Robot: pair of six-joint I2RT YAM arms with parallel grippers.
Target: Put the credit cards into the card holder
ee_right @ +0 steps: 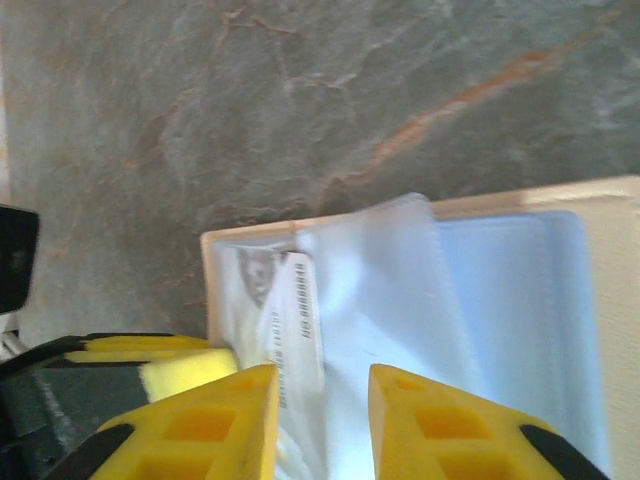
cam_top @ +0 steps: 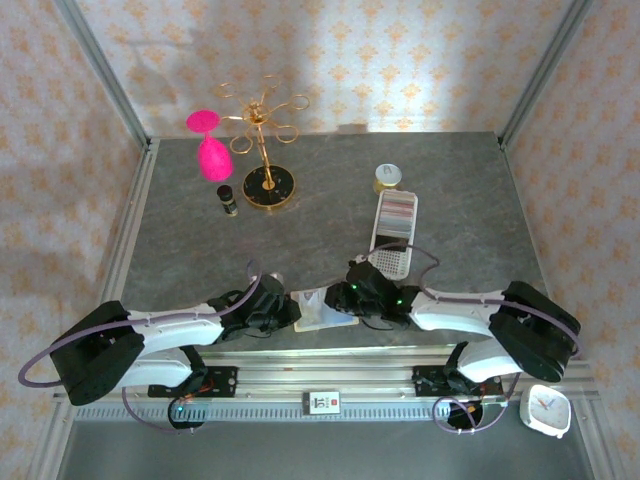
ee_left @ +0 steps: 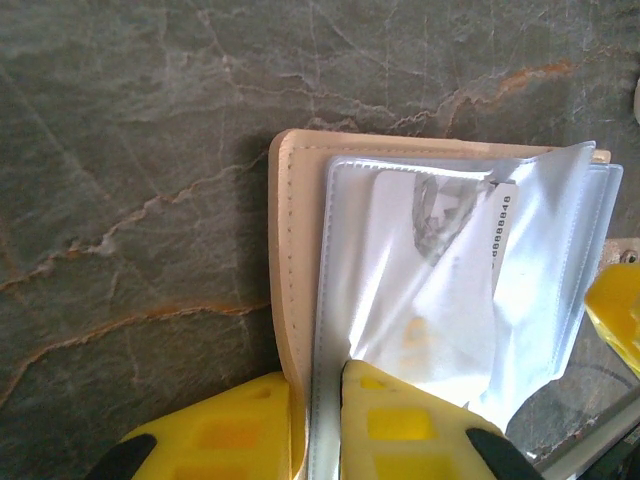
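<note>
The beige card holder (cam_top: 322,309) lies open near the table's front edge, between my two grippers. My left gripper (ee_left: 318,385) is shut on it, pinching the beige cover (ee_left: 290,250) and the edge of a clear sleeve. A pale credit card (ee_left: 440,260) with a row of printed digits sits inside the clear sleeves. My right gripper (ee_right: 322,400) stands open over the sleeves, both fingers above them. The same credit card (ee_right: 298,330) lies just ahead of its left finger. The left gripper's yellow finger (ee_right: 170,365) shows at the holder's corner.
A long white perforated tray (cam_top: 395,232) lies behind the right gripper, with a small round tin (cam_top: 388,177) beyond it. A gold wire stand (cam_top: 266,150), a pink glass (cam_top: 210,145) and a small dark bottle (cam_top: 228,200) stand at the back left. A white clock (cam_top: 545,411) sits front right.
</note>
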